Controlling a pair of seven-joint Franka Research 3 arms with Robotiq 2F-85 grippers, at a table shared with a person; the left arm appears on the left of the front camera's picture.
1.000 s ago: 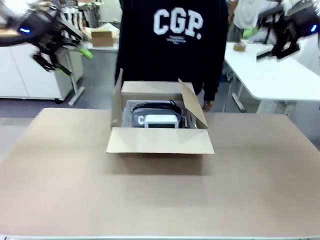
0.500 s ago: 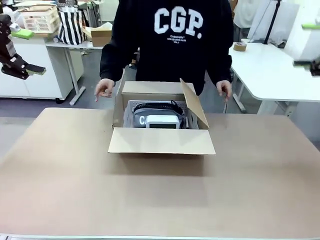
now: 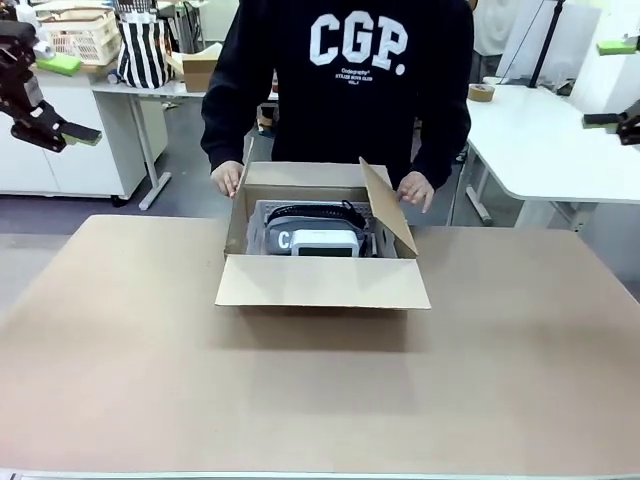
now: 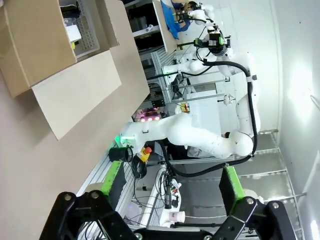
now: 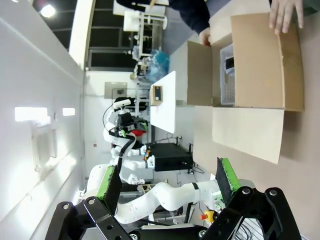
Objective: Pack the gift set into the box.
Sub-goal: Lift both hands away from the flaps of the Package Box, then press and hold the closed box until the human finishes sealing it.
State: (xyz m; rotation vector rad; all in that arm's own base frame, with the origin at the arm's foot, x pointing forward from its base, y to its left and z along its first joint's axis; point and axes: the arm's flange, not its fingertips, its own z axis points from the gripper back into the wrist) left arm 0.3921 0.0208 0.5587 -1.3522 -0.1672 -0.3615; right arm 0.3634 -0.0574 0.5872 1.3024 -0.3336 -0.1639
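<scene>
Box (image 3: 322, 283): matt brown cardboard. Table (image 3: 320, 400): matt tan, paper-like top. Gift set (image 3: 322, 241): smooth pale face. Person's sweater (image 3: 340, 90): black cloth.

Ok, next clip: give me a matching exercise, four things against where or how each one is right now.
Things:
1. gift set
2. box
3. left tool
4. person's hand

States:
a. open, raised well off the table
b. lying inside the box
c. standing on the table, flaps open
d. at a side flap of the box

Pairs: 1-b, 2-c, 3-a, 4-d
</scene>
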